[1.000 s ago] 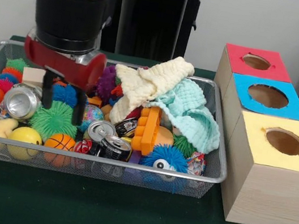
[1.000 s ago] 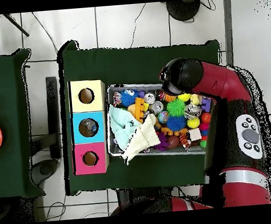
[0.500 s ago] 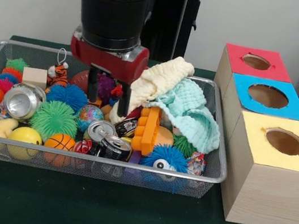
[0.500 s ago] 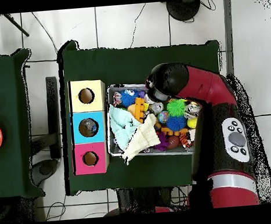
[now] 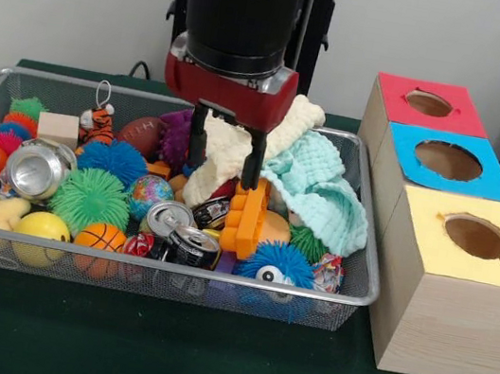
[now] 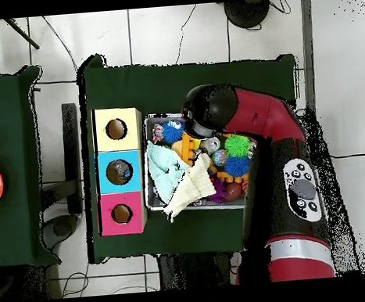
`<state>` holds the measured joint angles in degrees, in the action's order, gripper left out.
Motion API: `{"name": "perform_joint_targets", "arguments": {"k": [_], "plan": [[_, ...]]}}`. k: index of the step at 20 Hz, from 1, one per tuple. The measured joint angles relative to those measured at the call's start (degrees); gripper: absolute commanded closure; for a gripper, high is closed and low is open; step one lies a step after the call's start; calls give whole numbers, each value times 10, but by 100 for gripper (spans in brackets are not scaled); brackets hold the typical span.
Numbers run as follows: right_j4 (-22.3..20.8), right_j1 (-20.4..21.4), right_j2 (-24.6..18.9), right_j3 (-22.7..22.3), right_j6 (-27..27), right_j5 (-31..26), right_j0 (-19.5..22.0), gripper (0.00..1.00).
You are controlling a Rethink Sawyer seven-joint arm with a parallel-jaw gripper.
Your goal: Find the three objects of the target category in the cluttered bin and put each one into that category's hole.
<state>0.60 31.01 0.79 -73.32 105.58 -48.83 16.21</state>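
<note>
The end effector is seen in the front view with its two fingers spread apart and empty, hung over the cream cloth at the middle of the wire bin. An orange block lies just below its right finger. Three boxes stand right of the bin: the red hole far, the blue hole between, the yellow hole near. In the overhead view the fingers are hidden under the arm, while something dark is shown inside the blue hole.
</note>
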Motion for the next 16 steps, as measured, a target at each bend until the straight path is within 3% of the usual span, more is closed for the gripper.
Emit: {"name": "perform_joint_targets", "arguments": {"k": [16], "plan": [[5, 8, 0, 0, 0, 0, -24, 0]]}}
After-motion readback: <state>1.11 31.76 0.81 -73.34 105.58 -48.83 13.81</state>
